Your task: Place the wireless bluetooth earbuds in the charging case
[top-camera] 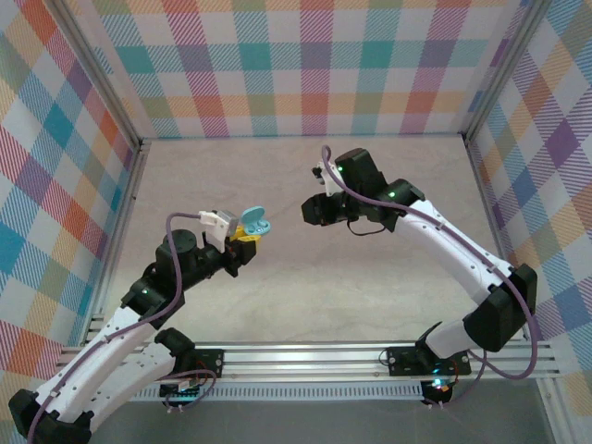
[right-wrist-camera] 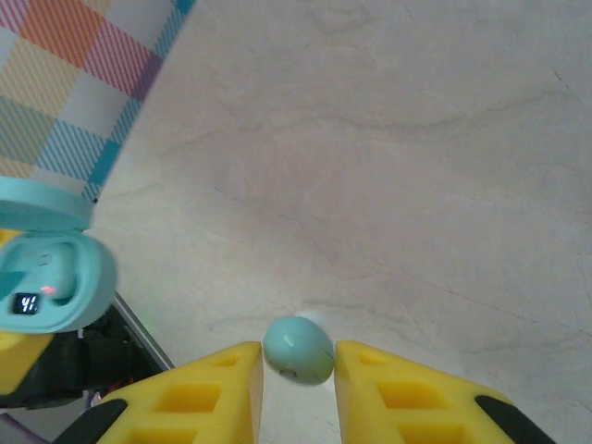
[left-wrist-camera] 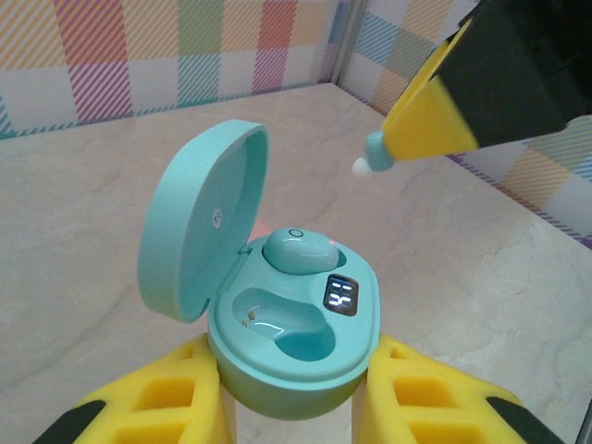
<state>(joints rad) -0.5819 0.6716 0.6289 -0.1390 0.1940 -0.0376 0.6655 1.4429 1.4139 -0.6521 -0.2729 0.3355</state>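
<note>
My left gripper (left-wrist-camera: 294, 363) is shut on a light blue charging case (left-wrist-camera: 305, 375), lid (left-wrist-camera: 199, 222) standing open. One blue earbud (left-wrist-camera: 298, 251) sits in the far slot, and the near slot (left-wrist-camera: 282, 328) is bare. A small display (left-wrist-camera: 340, 296) glows on the case. My right gripper (right-wrist-camera: 298, 359) holds a second blue earbud (right-wrist-camera: 298, 350) between its yellow pads, above the table. In the left wrist view that earbud (left-wrist-camera: 370, 165) pokes out of the right fingertip (left-wrist-camera: 430, 125), above and to the right of the case. From above, the case (top-camera: 256, 223) and right gripper (top-camera: 313, 211) are a short gap apart.
A beige table (top-camera: 370, 287) lies under both arms, which hover above it. Plaid walls (top-camera: 305, 65) close in the back and both sides. A metal rail (top-camera: 305, 356) runs along the near edge by the arm bases.
</note>
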